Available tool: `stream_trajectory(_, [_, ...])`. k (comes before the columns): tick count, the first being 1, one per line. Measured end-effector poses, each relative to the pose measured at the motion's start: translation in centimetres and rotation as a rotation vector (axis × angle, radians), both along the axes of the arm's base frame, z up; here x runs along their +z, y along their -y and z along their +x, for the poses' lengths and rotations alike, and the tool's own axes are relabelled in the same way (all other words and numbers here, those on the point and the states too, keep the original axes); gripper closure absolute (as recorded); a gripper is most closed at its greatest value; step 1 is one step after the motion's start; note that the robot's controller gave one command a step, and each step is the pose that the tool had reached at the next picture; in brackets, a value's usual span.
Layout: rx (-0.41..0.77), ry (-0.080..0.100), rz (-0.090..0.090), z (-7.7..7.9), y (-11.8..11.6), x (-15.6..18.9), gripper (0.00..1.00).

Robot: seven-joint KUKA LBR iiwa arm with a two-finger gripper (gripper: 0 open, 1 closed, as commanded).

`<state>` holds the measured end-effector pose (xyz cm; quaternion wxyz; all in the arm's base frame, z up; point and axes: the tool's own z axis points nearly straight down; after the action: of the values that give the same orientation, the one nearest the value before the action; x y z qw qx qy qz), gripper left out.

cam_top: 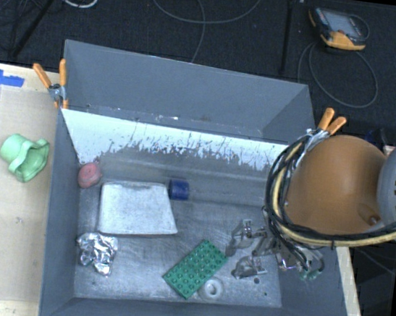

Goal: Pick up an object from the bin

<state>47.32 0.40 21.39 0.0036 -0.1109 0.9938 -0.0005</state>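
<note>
The gripper [249, 254] is hanging low over the right side of the bin's [186, 86] floor, just beside the upper right end of a green studded building plate [194, 270]. A small white ring [212, 288] is lying just beside that plate's lower corner. Whether the gripper is spread or closed I cannot tell, and nothing is showing in its grasp. The plate is lying flat, so a grab is likely risking a skid across the metal, or catching the ring instead. Crumpled foil [97, 251] and a pale pad [137, 209] are sitting well apart, leftward
</note>
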Motion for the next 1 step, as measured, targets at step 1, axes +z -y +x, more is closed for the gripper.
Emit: stream_trajectory(1, [0.003,-0.008,0.000,-0.12,-0.06,-0.41,0.00])
